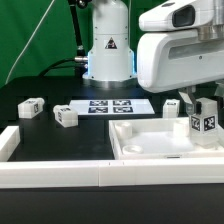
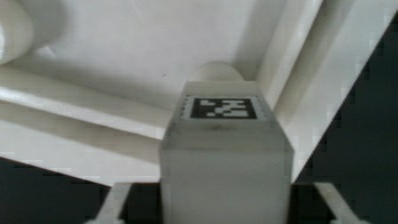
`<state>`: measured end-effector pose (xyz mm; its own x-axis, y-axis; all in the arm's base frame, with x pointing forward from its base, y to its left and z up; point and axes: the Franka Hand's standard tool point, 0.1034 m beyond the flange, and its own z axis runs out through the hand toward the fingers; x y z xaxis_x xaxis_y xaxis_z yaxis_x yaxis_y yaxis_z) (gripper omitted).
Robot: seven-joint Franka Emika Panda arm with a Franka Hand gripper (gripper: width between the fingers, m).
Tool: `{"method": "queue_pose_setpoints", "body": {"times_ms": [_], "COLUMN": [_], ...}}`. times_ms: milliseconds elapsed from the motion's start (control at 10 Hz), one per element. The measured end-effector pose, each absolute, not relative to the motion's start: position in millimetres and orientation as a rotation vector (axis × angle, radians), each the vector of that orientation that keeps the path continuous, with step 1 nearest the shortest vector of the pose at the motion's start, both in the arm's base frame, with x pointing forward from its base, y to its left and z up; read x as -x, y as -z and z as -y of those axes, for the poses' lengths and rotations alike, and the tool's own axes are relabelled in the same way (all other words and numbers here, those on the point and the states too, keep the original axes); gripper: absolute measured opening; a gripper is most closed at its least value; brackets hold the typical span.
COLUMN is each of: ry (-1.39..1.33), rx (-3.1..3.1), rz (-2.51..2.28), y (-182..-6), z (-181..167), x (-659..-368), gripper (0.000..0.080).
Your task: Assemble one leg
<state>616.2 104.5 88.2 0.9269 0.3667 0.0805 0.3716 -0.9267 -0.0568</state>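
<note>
White hard-plastic leg (image 2: 222,150) pinched in my gripper (image 1: 203,110) over the tray (image 1: 150,143) — likely light, rigid, slick-faced — so flat opposite sides mid-body look safest to grip.

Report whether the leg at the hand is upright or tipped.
Upright: the leg stands vertical in the hand over the tray.

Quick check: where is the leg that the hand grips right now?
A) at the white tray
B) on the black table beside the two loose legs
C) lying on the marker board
A: the hand holds the leg upright at the white tray, well away from the marker board.
</note>
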Motion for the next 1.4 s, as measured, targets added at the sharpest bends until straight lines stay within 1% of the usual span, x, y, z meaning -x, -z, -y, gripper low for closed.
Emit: {"method": "queue_pose_setpoints", "body": {"times_ms": [300,400,600,1400], "ry": [0.108,0.117,0.101,0.077], "rx": [3.020,3.031,3.056,2.855], "rz": [0.535,0.425,0.054,-1.129], "y": [-88.4,-87.9,-87.4,-86.5], "z": [-107,-114,-121,-112], "x": [-616,-615,-613,-615], "gripper": [0.0294,0.0294,0.0294,0.0294]}}
